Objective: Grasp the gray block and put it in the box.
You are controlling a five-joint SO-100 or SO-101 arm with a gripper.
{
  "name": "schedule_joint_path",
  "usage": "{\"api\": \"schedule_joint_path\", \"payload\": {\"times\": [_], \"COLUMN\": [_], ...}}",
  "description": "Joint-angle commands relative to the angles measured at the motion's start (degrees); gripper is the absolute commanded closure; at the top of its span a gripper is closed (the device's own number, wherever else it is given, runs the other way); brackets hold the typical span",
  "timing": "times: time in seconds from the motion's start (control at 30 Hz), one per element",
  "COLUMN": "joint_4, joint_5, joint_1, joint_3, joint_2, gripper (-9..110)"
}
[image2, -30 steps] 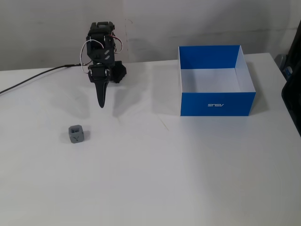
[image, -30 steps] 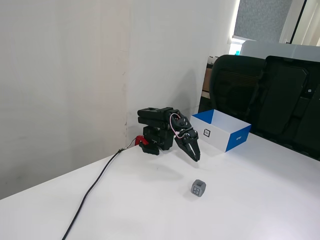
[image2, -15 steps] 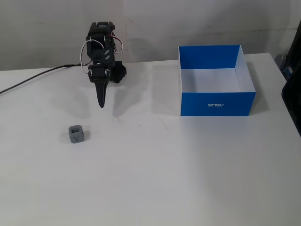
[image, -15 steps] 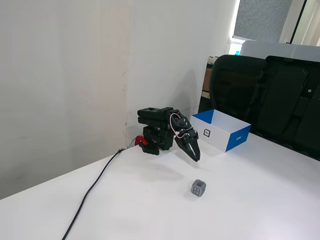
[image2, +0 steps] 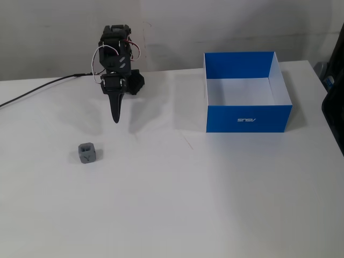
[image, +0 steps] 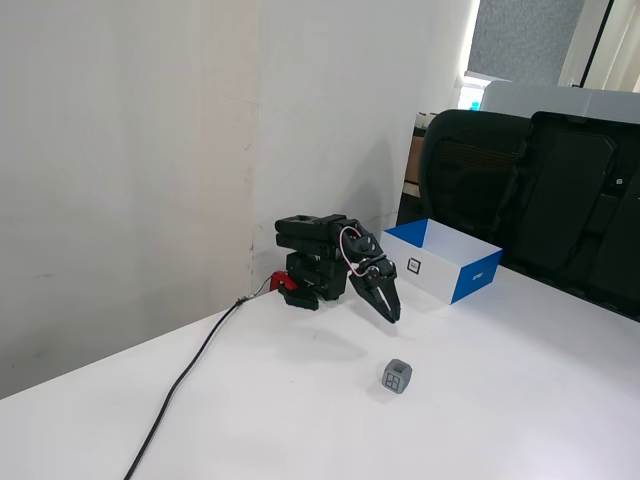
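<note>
Nothing moved: gray block (image2: 87, 153) apart from raised, clenched end effector (image2: 115, 120).

Black cable (image: 185, 375) is lying across the white table (image2: 215, 204); black office chairs (image: 530, 190) are sitting behind it.

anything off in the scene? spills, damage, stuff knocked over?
Nothing stands out. The gray block sits flat on the table, apart from the gripper, whose fingers look shut and empty. The box stands upright and square, its interior empty. The cable trails off the arm's base across the table, clear of both.
</note>
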Motion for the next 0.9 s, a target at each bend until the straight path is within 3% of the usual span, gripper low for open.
{"api": "schedule_joint_path", "payload": {"times": [0.0, 0.87], "joint_4": [0.3, 0.3], "joint_5": [0.4, -0.1], "joint_1": [-0.4, 0.1], "joint_3": [3.2, 3.2], "joint_2": [1.0, 1.0], "gripper": [101, 101]}}
